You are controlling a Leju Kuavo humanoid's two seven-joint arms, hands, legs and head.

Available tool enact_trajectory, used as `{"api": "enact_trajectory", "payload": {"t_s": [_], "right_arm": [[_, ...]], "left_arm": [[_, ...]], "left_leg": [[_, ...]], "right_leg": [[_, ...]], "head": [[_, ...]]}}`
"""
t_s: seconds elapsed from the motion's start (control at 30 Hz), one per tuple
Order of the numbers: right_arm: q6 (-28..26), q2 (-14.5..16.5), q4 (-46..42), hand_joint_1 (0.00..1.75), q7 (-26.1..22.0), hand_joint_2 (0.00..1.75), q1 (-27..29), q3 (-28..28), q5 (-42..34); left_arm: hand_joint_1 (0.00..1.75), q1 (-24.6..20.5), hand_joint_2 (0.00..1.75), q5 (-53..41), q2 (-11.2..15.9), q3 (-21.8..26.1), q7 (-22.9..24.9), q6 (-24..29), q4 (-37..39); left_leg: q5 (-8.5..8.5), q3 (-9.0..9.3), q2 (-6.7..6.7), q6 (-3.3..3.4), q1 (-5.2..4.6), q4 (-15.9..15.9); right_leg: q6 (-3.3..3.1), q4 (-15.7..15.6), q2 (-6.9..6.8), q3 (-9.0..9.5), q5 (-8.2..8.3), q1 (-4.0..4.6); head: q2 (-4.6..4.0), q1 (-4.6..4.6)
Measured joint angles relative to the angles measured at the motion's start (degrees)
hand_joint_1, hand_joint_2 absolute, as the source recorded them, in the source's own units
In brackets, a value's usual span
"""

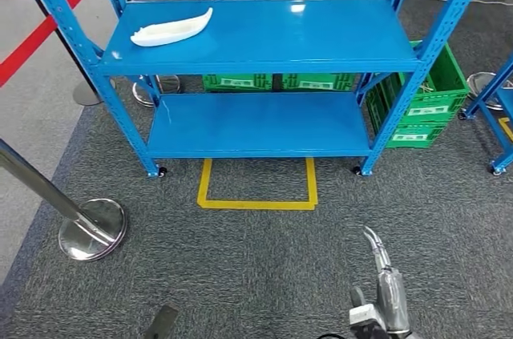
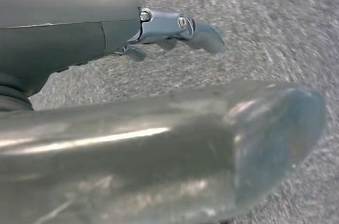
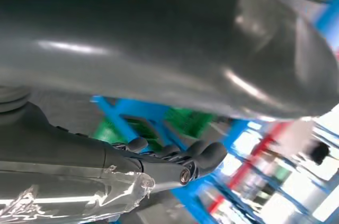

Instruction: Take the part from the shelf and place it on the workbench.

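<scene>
The part [image 1: 171, 30], a long white curved piece, lies on the left end of the top board of the blue shelf [image 1: 272, 34], straight ahead in the head view. My right hand [image 1: 382, 291] hangs low at the bottom right, far short of the shelf, with fingers stretched out and nothing in them. In the right wrist view the right hand [image 3: 168, 163] points toward the blue frame and the green crates. My left hand [image 2: 119, 28] hangs over grey carpet with its fingers extended and holds nothing. Its dark tip [image 1: 161, 323] peeks in at the bottom edge of the head view.
A yellow floor marking [image 1: 259, 187] lies in front of the shelf. A chrome stanchion base [image 1: 92, 229] with a leaning pole stands to the left, under red barrier tape [image 1: 36, 38]. Green crates [image 1: 433, 102] sit behind and right of the shelf. Another blue frame [image 1: 502, 106] stands at far right.
</scene>
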Motion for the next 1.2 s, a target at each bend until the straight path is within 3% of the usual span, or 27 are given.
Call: {"api": "enact_trajectory", "payload": {"t_s": [0.03,0.1,0.17,0.2,0.23,0.27,0.33,0.4,0.47,0.5,0.57,0.6,0.63,0.7,0.73,0.8,0.83,0.9,0.93,1.0,1.07,1.13,1.2], "right_arm": [[0.5,0.1,4.2,0.0,-0.6,0.0,-1.8,-2.8,0.5],[0.9,0.2,11.9,0.0,-1.7,0.0,-4.6,-7.6,1.3],[1.2,0.2,19.3,0.0,-2.0,0.0,-6.7,-11.7,1.8],[1.5,0.2,22.6,0.0,-1.9,0.0,-7.7,-13.3,2.0],[1.7,0.1,26.3,0.0,-1.7,0.0,-9.0,-15.0,2.2],[2.0,0.0,30.0,0.0,-1.3,0.0,-10.3,-16.5,2.5],[2.2,-0.3,37.1,0.0,-0.3,0.0,-12.2,-19.6,3.1],[2.6,-0.8,43.2,0.0,1.5,0.0,-13.5,-22.0,3.6],[3.2,-0.9,47.7,0.0,4.1,0.0,-14.4,-23.6,4.1],[3.6,-1.0,49.4,0.0,5.5,0.0,-14.6,-24.3,4.2],[4.6,-1.0,52.5,0.0,7.9,0.0,-14.7,-25.6,4.2],[5.0,-1.0,53.7,0.0,8.6,0.0,-14.6,-26.1,4.2],[5.4,-1.1,54.7,0.0,9.3,0.0,-14.5,-26.7,4.0],[6.7,-1.0,56.6,0.0,11.8,0.0,-14.4,-27.7,3.6],[7.5,-1.0,57.3,0.0,13.7,0.0,-14.5,-28.3,3.3],[8.7,-0.6,58.6,0.0,18.6,0.0,-14.6,-29.4,3.0],[8.9,-0.3,59.1,0.0,21.1,0.0,-14.7,-29.9,3.1],[9.0,0.3,60.0,0.0,25.6,0.0,-14.7,-30.5,3.6],[9.0,0.6,60.4,0.0,27.1,0.0,-14.7,-30.7,3.7],[8.9,1.1,60.9,0.0,28.4,0.0,-14.8,-31.0,3.9],[8.9,1.6,61.2,0.0,29.1,0.0,-15.1,-31.3,3.9],[9.0,2.0,61.6,0.0,30.4,0.0,-15.1,-31.7,3.8],[9.0,2.3,62.0,0.0,31.4,0.0,-14.7,-32.0,4.2]], "left_arm": [[0.0,0.0,0.0,-0.1,0.0,0.0,0.0,-0.1,0.0],[0.0,0.0,0.0,-0.4,0.0,-0.1,0.1,-0.2,0.0],[0.0,0.1,0.0,-0.5,0.0,-0.1,0.1,-0.3,0.0],[0.0,0.1,0.0,-0.5,0.0,-0.2,0.1,-0.4,0.0],[0.0,0.2,0.0,-0.6,0.1,-0.2,0.1,-0.5,0.0],[0.0,0.3,0.0,-0.6,0.1,-0.2,0.1,-0.5,0.0],[0.0,0.3,0.0,-0.6,0.1,-0.3,0.1,-0.7,0.0],[0.0,0.3,0.0,-0.6,0.2,-0.3,0.1,-0.8,0.0],[0.0,0.5,0.0,-0.6,0.2,-0.3,0.2,-0.8,0.0],[0.0,0.6,0.0,-0.6,0.2,-0.3,0.2,-0.8,0.0],[0.0,0.6,0.0,-0.6,0.2,-0.4,0.4,-0.9,0.0],[0.0,0.5,0.0,-0.7,0.2,-0.4,0.4,-0.9,0.0],[0.0,0.3,0.0,-0.7,0.2,-0.5,0.4,-0.9,0.0],[0.0,0.3,0.0,-0.7,0.2,-0.7,0.5,-0.9,0.0],[0.0,0.4,0.0,-0.6,0.2,-0.7,0.5,-0.9,0.0],[0.0,0.4,0.0,-0.6,0.3,-0.8,0.6,-1.1,0.0],[0.0,0.4,0.0,-0.5,0.2,-0.8,0.6,-1.2,0.0],[0.0,0.1,0.0,-0.4,0.2,-0.8,0.6,-1.3,0.0],[0.0,0.0,0.0,-0.4,0.2,-0.8,0.6,-1.4,0.0],[0.0,0.2,0.0,-0.3,0.2,-0.8,0.6,-1.5,0.0],[0.0,0.3,0.0,-0.2,0.2,-0.8,0.6,-1.6,0.0],[0.0,0.2,0.0,0.1,0.1,-0.8,0.6,-1.8,0.0],[0.0,0.3,0.0,0.5,0.1,-0.8,0.7,-2.0,0.0]], "left_leg": [[0.2,0.15,-0.71,0.29,0.21,-0.2],[0.38,0.23,-2.17,0.74,0.45,-0.4],[0.38,0.18,-3.85,0.9,0.47,-0.4],[0.39,0.19,-4.68,0.9,0.47,-0.4],[0.39,0.23,-5.49,0.88,0.49,-0.3],[0.4,0.29,-6.32,0.82,0.52,-0.3],[0.39,0.25,-7.97,0.39,0.55,-0.1],[0.56,-0.04,-9.32,-0.29,0.6,0.0],[0.93,-0.31,-10.34,-0.95,0.82,-0.2],[0.87,-0.41,-9.8,-1.28,0.81,-0.2],[-0.84,-1.64,-6.76,-1.89,0.61,2.2],[-2.54,-3.11,-4.79,-2.16,0.52,5.2],[-4.39,-5.01,-3.69,-2.36,0.56,9.0],[-6.39,-7.96,-3.01,-2.53,0.66,15.0],[-5.88,-8.05,-2.93,-2.49,0.68,15.3],[-2.63,-4.93,-1.92,-2.12,0.56,9.9],[-1.22,-2.61,-0.18,-1.85,0.31,6.0],[-0.07,0.41,2.4,-1.2,-0.16,0.7],[-0.2,0.76,2.75,-0.95,-0.34,-0.2],[-0.2,0.78,1.07,-0.43,-0.25,-0.6],[-0.54,1.1,-0.45,0.33,0.03,-1.0],[-1.12,1.54,-1.72,1.05,0.13,-1.2],[-1.64,2.27,-2.91,1.32,0.04,-1.2]], "right_leg": [[0.31,1.2,1.1,-0.32,-0.89,-0.07],[0.78,7.1,4.03,-2.99,-4.01,-0.2],[0.96,13.7,5.06,-6.54,-6.42,-0.19],[1.0,14.8,5.2,-7.43,-6.2,-0.19],[1.0,13.8,5.3,-7.31,-4.87,-0.25],[1.0,10.9,5.62,-6.22,-2.74,-0.39],[1.02,3.4,7.96,-3.0,0.69,-0.93],[0.66,-0.3,9.91,-1.29,1.51,-1.17],[-0.09,-0.5,9.4,-1.02,1.6,-0.99],[-0.45,-0.6,8.83,-0.87,1.74,-0.96],[-1.19,-0.9,7.39,-0.64,1.93,-1.01],[-1.44,-1.0,6.54,-0.58,1.91,-0.93],[-1.66,-1.0,5.66,-0.56,1.84,-0.86],[-1.83,-1.0,3.91,-0.55,1.7,-0.77],[-1.85,-1.0,3.11,-0.49,1.62,-0.74],[-1.73,-1.0,1.61,-0.23,1.42,-0.67],[-1.56,-1.0,0.95,-0.05,1.25,-0.51],[-1.09,-1.0,-0.26,0.31,0.82,-0.1],[-0.86,-1.0,-0.89,0.49,0.65,0.09],[-0.29,-1.1,-1.6,0.93,0.32,0.1],[0.24,1.1,1.01,0.1,-0.96,-0.08],[0.35,8.1,4.43,-3.51,-3.78,-0.18],[0.37,15.2,5.29,-7.93,-5.54,-0.16]], "head": [[0.0,0.1],[0.0,0.48],[0.0,0.66],[0.0,0.66],[0.0,0.66],[0.0,0.65],[0.0,0.67],[0.0,0.65],[0.0,0.6],[0.0,0.62],[0.0,0.3],[0.0,0.13],[0.0,-0.05],[0.0,-0.09],[0.0,-0.09],[0.0,-0.09],[0.0,-0.11],[0.0,-0.1],[0.0,-0.09],[0.0,-0.02],[0.0,0.2],[0.0,0.51],[0.0,0.59]]}}
